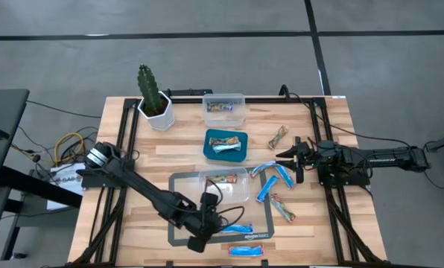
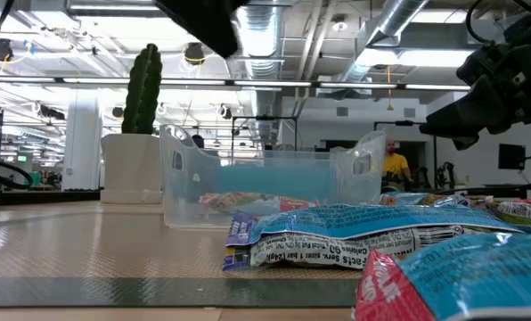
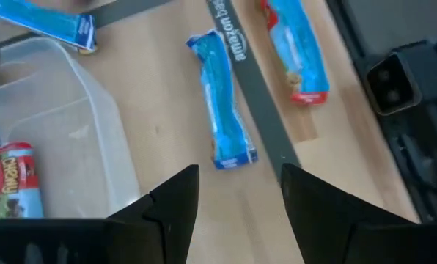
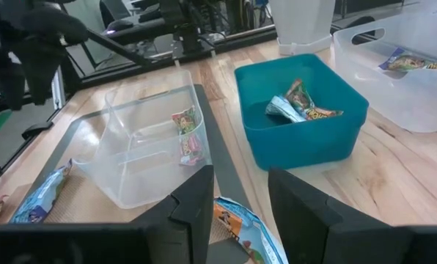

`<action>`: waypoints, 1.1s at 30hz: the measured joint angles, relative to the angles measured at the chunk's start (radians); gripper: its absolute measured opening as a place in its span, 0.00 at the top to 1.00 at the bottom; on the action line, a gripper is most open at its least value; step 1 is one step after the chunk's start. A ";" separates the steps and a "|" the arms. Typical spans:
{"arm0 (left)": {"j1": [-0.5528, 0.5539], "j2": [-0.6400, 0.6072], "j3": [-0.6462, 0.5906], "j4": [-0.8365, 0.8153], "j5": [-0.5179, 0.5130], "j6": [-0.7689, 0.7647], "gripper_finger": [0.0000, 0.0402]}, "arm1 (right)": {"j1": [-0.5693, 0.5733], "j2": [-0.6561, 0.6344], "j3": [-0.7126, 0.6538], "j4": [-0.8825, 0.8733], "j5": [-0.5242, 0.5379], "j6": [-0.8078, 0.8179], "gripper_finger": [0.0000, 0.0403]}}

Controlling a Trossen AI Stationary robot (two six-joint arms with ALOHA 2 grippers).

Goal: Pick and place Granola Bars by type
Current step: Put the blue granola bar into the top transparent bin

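My left gripper (image 1: 220,220) (image 3: 237,198) is open and hovers low near the table's near edge, just short of a blue granola bar (image 3: 222,103) (image 1: 237,229) that lies flat on the grey mat. A second blue bar (image 3: 295,48) (image 1: 246,251) lies nearer the table's edge. My right gripper (image 1: 283,156) (image 4: 240,194) is open and empty above a cluster of blue bars (image 1: 270,179) at the right. A wrapped bar (image 4: 244,224) shows just below its fingers. Tan bars (image 1: 279,136) (image 1: 283,207) lie flat on the wood.
A clear bin (image 1: 244,195) (image 4: 130,158) on the mat holds one bar (image 4: 188,136). A teal bin (image 1: 207,152) (image 4: 336,136) behind it holds bars. A second clear bin (image 1: 240,119) and a potted cactus (image 1: 153,97) stand at the far edge.
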 joint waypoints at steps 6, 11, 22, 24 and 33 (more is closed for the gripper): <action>0.022 0.117 0.169 -0.084 0.007 0.052 0.53 | 0.000 0.001 0.000 0.000 0.000 0.000 0.69; 0.044 0.224 0.305 -0.183 0.009 0.058 0.53 | 0.000 0.001 0.000 0.000 0.000 0.000 0.69; 0.073 0.414 0.453 -0.235 0.046 0.060 0.53 | 0.000 0.000 0.000 0.000 0.000 0.000 0.69; 0.075 0.429 0.458 -0.236 0.051 0.060 0.53 | 0.000 0.000 0.000 0.000 0.000 0.000 0.69; 0.078 0.461 0.458 -0.229 0.086 0.062 0.53 | 0.000 0.000 0.000 0.000 0.000 0.000 0.69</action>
